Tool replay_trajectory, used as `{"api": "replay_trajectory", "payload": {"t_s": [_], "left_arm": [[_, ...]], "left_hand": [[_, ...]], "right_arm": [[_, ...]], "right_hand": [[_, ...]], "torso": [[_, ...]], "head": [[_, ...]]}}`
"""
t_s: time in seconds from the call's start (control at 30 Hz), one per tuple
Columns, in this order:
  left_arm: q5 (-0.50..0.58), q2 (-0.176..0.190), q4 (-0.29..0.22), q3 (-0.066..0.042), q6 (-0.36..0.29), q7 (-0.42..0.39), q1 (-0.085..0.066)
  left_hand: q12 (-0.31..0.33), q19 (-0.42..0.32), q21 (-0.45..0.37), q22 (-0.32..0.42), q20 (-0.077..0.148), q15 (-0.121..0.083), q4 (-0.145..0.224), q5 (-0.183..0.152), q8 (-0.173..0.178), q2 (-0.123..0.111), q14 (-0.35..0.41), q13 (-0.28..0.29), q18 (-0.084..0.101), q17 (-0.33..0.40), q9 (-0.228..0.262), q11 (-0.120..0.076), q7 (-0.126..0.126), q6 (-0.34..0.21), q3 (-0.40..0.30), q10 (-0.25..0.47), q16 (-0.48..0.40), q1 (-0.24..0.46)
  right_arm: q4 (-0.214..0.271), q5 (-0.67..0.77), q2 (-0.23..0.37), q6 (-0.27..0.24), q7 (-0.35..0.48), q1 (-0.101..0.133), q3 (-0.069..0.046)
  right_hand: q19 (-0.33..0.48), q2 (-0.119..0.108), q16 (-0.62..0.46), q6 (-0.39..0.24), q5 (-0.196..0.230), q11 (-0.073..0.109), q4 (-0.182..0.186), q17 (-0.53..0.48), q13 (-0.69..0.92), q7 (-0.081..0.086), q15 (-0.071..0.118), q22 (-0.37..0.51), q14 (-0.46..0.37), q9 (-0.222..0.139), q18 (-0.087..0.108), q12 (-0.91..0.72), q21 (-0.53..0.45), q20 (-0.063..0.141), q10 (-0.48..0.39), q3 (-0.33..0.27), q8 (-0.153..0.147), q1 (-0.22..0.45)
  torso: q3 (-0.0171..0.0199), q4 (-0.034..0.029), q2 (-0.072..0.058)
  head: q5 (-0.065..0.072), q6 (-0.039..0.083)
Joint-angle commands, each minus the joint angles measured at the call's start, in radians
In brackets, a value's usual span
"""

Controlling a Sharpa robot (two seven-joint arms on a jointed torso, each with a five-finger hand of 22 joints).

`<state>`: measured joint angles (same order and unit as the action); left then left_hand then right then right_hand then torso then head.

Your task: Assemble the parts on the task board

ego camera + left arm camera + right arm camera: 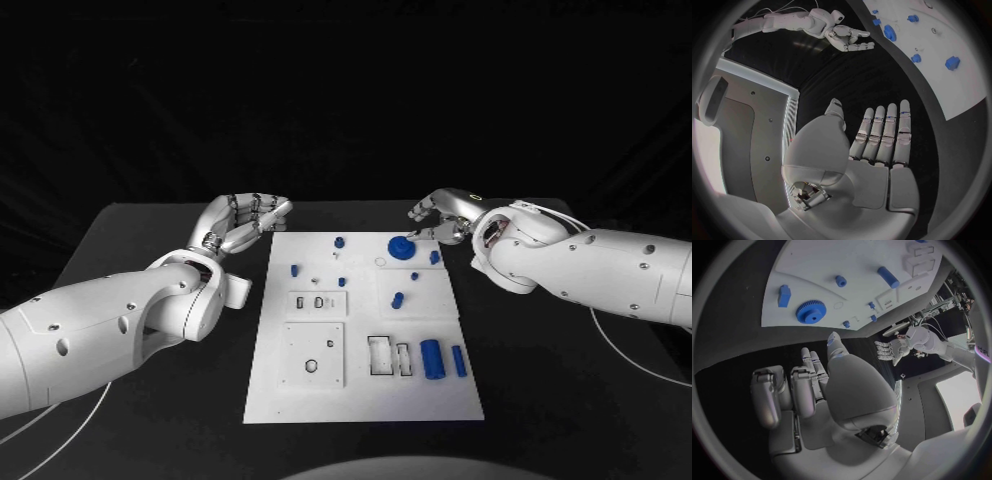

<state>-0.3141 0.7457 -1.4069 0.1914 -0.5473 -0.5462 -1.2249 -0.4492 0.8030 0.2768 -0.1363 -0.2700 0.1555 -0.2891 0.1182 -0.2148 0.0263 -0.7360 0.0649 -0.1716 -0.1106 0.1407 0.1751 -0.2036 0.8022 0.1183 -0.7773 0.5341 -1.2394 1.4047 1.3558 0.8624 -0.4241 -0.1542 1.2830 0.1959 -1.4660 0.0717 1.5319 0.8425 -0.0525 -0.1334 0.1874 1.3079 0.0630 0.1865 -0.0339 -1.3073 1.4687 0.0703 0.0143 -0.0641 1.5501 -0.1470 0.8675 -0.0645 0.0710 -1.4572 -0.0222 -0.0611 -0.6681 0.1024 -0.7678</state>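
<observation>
The white task board lies in the middle of the black table. A blue gear sits near its far right corner, and it is also in the right wrist view. Small blue pegs stand across the far half, and two blue cylinders lie at the near right. My right hand hovers just beyond the gear with its fingers bent downward and nothing in them. My left hand is off the board's far left corner, fingers partly bent and close together, holding nothing.
Rectangular recesses lie right of the board's middle, and a raised white plate takes up its near left. Bare black table runs along both long sides of the board. Thin white cables trail on the table under each arm.
</observation>
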Motion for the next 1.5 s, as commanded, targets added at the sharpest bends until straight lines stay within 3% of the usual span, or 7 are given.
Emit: {"api": "replay_trajectory", "payload": {"t_s": [0.03, 0.43, 0.73, 0.83, 0.9, 1.1, 1.5], "left_arm": [[-0.005, 0.002, -0.003, 0.000, 0.010, -0.020, 0.000], [-0.005, 0.010, -0.010, 0.000, 0.007, -0.018, 0.000], [-0.005, 0.013, -0.011, 0.000, 0.007, -0.018, 0.000], [-0.005, 0.013, -0.011, 0.000, 0.007, -0.017, 0.000], [-0.005, 0.012, -0.010, 0.000, 0.006, -0.017, 0.000], [-0.005, 0.011, -0.008, 0.000, 0.007, -0.017, 0.000], [-0.005, 0.008, -0.004, 0.000, 0.010, -0.017, 0.000]], "left_hand": [[0.003, 0.001, -0.005, 0.001, -0.001, 0.001, -0.002, 0.007, -0.004, 0.004, 0.006, 0.000, -0.011, -0.001, 0.002, 0.001, -0.014, 0.000, 0.005, -0.003, -0.004, -0.003], [0.003, 0.001, -0.005, 0.001, -0.001, 0.001, -0.002, 0.007, -0.004, 0.004, 0.006, 0.000, -0.011, -0.001, 0.002, 0.001, -0.014, 0.000, 0.005, -0.003, -0.004, -0.003], [0.003, 0.001, -0.005, 0.001, -0.001, 0.001, -0.002, 0.007, -0.005, 0.004, 0.006, 0.000, -0.011, -0.001, 0.002, 0.001, -0.014, 0.000, 0.005, -0.003, -0.004, -0.004], [0.004, 0.002, -0.006, 0.002, -0.001, 0.001, -0.002, 0.009, -0.006, 0.006, 0.006, 0.000, -0.012, -0.002, 0.002, 0.001, -0.013, 0.000, 0.006, -0.004, -0.004, -0.007], [0.004, 0.002, -0.006, 0.002, -0.001, 0.001, -0.002, 0.009, -0.006, 0.006, 0.006, 0.000, -0.012, -0.002, 0.002, 0.001, -0.013, 0.000, 0.006, -0.004, -0.004, -0.007], [0.004, 0.002, -0.006, 0.002, -0.001, 0.001, -0.001, 0.010, -0.006, 0.008, 0.006, 0.000, -0.012, -0.003, 0.003, 0.000, -0.013, 0.000, 0.006, -0.005, -0.004, -0.010], [0.004, 0.002, -0.007, 0.003, -0.002, 0.001, -0.001, 0.010, -0.007, 0.009, 0.006, 0.000, -0.012, -0.004, 0.003, 0.000, -0.013, 0.000, 0.007, -0.005, -0.004, -0.013]], "right_arm": [[-0.017, 0.088, -0.014, 0.059, -0.011, -0.010, 0.000], [-0.036, 0.171, -0.043, -0.034, -0.050, -0.025, 0.000], [-0.037, 0.168, -0.047, -0.115, -0.033, -0.026, 0.000], [-0.038, 0.157, -0.048, -0.099, -0.031, -0.026, -0.001], [-0.042, 0.154, -0.051, -0.088, -0.033, -0.026, -0.001], [-0.059, 0.145, -0.059, -0.053, -0.054, -0.026, -0.001], [-0.101, 0.151, -0.084, -0.003, -0.087, -0.027, -0.001]], "right_hand": [[-0.064, -0.004, -0.001, -0.006, 0.005, 0.005, -0.006, 0.098, 0.001, -0.009, 0.003, -0.213, 0.070, -0.001, 0.001, -0.001, -0.006, 0.003, -0.005, 0.000, -0.005, -0.013], [-0.058, -0.003, -0.003, -0.073, 0.005, 0.033, 0.010, 0.090, 0.030, -0.036, 0.006, -0.206, 0.069, -0.005, 0.003, -0.075, -0.011, 0.012, 0.166, -0.010, -0.008, 0.004], [-0.068, -0.014, -0.007, -0.031, 0.003, 0.094, 0.018, 0.083, 0.189, -0.065, 0.056, -0.220, 0.068, 0.003, -0.001, -0.309, -0.004, 0.056, 0.374, -0.022, 0.002, 0.004], [-0.061, -0.040, -0.010, -0.034, -0.016, 0.127, 0.015, 0.078, 0.802, -0.073, 0.076, -0.214, 0.063, 0.000, 0.001, -0.911, -0.009, 0.083, 0.241, -0.043, -0.006, 0.020], [-0.056, -0.005, -0.010, -0.037, 0.009, 0.144, 0.037, 0.077, 1.115, -0.082, 0.075, -0.208, 0.063, 0.001, 0.002, -1.205, -0.014, 0.074, 0.307, -0.036, -0.003, 0.038], [-0.047, -0.003, 0.026, -0.004, -0.006, 0.122, 0.073, 0.207, 1.508, -0.094, 0.080, -0.199, 0.089, 0.010, 0.006, -1.507, -0.021, 0.083, 0.703, -0.052, 0.007, 0.122], [-0.105, -0.102, 0.039, 0.094, -0.153, 0.120, 0.033, 0.263, 1.508, -0.099, 0.071, -0.264, 0.102, 0.046, -0.014, -1.507, 0.021, 0.072, 0.703, 0.026, 0.017, 0.186]], "torso": [[0.0000, 0.0007, 0.000], [-0.0016, -0.0001, 0.000], [0.0002, 0.0014, 0.001], [0.0003, 0.0012, 0.001], [-0.0001, 0.0013, 0.002], [0.0000, 0.0018, 0.001], [-0.0005, 0.0001, 0.001]], "head": [[-0.003, 0.000], [-0.004, -0.004], [-0.004, -0.005], [-0.004, -0.005], [-0.002, -0.007], [-0.001, -0.006], [0.001, -0.007]]}}
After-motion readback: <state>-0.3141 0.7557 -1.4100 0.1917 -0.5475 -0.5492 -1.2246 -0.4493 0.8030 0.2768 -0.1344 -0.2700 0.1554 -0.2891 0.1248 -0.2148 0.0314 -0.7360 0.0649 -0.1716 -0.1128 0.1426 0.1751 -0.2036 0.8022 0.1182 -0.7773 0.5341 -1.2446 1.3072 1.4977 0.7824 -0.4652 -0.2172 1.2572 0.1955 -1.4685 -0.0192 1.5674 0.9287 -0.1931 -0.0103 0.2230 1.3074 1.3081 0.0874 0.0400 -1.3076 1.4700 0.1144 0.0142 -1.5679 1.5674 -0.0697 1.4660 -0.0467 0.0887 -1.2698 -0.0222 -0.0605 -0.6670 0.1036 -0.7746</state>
